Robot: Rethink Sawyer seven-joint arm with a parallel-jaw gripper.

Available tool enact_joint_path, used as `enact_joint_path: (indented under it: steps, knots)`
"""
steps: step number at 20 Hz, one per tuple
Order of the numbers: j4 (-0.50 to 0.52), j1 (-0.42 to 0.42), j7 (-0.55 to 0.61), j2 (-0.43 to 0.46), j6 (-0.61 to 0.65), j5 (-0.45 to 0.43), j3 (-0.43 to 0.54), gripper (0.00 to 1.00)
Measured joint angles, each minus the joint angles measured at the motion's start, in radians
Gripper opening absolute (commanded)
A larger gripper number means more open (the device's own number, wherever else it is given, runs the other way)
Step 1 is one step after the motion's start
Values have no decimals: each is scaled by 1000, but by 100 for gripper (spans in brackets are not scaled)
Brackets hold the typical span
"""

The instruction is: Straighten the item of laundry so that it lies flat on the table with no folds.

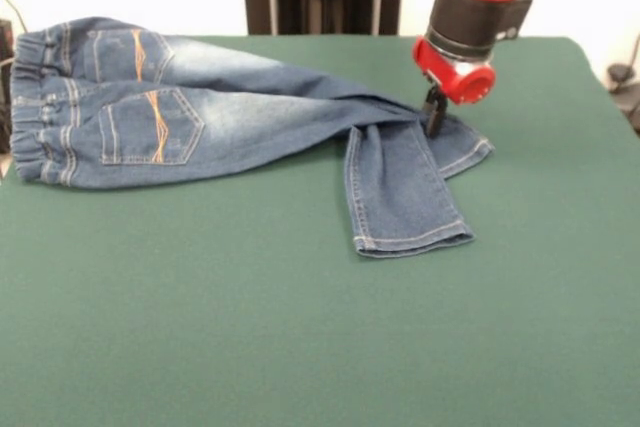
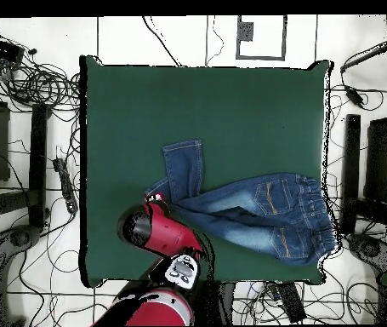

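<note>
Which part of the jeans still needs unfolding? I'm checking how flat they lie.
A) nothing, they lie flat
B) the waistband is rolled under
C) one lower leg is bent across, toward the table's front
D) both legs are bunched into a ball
C: on the jeans, one lower leg bends sharply at the knee, beside the gripper.
</note>
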Motion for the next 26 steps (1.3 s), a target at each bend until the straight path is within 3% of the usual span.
enact_joint_path:
  steps: [6, 15, 16, 22, 26]
  knots:
    - [93, -129, 0, -113, 55, 11, 98, 0]
    - [347, -438, 0, -273, 145, 148, 372, 0]
    - [398, -507, 0, -290, 154, 184, 439, 0]
    - [492, -700, 0, -275, 157, 200, 606, 0]
    - [489, -873, -2, -171, 226, 73, 653, 0]
